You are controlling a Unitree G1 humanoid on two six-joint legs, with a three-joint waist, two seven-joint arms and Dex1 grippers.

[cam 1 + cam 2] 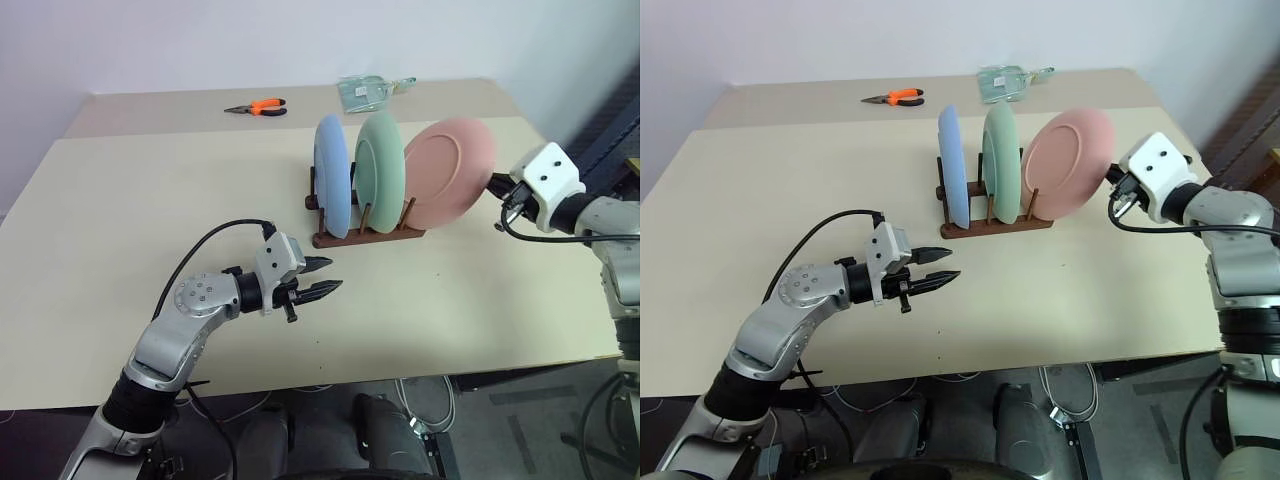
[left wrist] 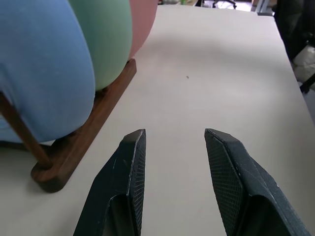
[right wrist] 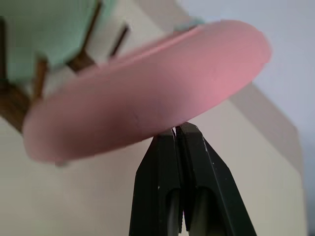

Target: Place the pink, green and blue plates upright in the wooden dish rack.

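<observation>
The blue plate [image 1: 332,175] and the green plate [image 1: 382,170] stand upright between the pegs of the wooden dish rack [image 1: 370,237]. At the rack's right end the pink plate [image 1: 450,170] rests with its lower edge in the rack and leans to the right. My right gripper [image 1: 495,182] is shut, its tips pressed together right at the pink plate's [image 3: 147,93] right rim. I cannot tell whether they touch it. In front of the rack and to its left, my left gripper [image 1: 325,277] hovers low over the table, open and empty, with its fingers [image 2: 130,162] pointing past the rack's near end.
Orange-handled pliers [image 1: 258,107] and a small translucent green dustpan lie at the back of the table [image 1: 120,220]. The table's right edge runs close under my right arm. A black cable loops over my left forearm.
</observation>
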